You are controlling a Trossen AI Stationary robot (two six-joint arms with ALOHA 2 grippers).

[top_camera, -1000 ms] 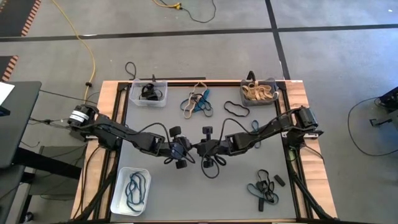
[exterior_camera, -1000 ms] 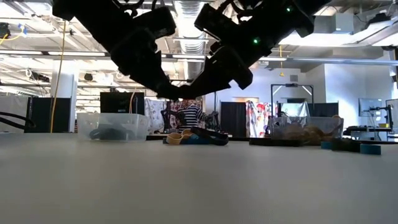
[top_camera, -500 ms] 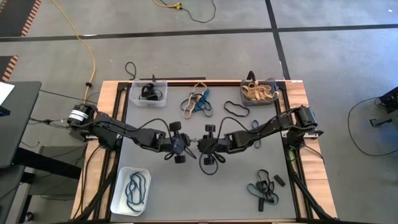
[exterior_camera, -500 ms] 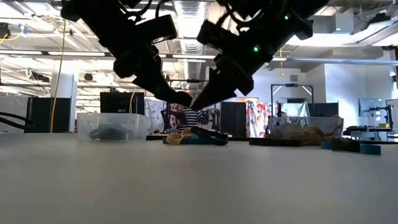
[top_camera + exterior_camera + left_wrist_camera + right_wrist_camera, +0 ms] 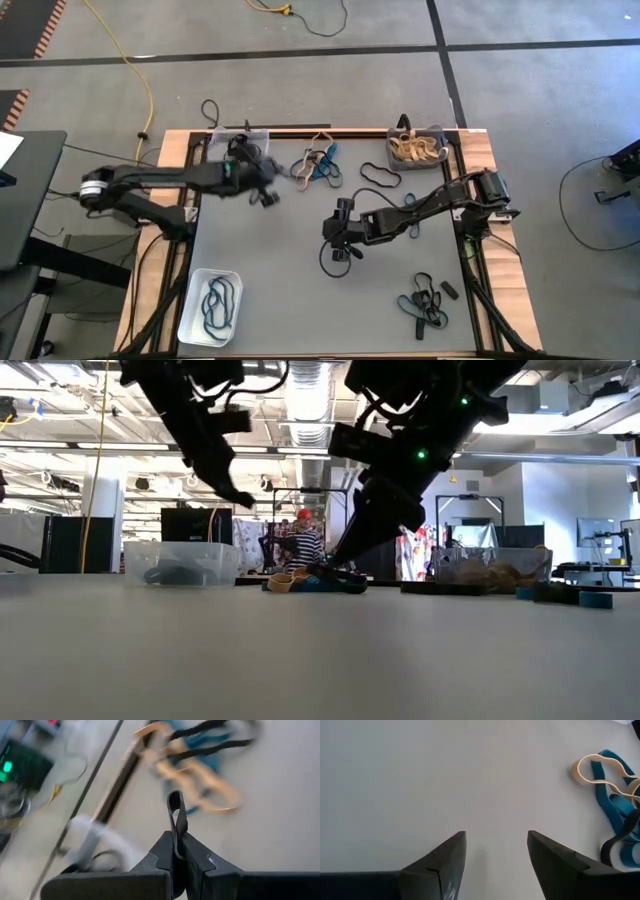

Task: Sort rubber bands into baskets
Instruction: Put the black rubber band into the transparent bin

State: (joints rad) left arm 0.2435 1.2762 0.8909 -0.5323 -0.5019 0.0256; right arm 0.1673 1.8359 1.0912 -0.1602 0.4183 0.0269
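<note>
Left jaws [image 5: 176,851] pinch black band [image 5: 175,815] | right jaws [image 5: 496,851] apart, empty | clear basket [image 5: 222,150] partly hidden

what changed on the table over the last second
The left gripper closed on a black rubber band at mid-table and swung away to the clear basket at the far left. The right gripper let go, opened, and stayed near the centre. The baskets, the mixed pile and loose bands didn't move.
</note>
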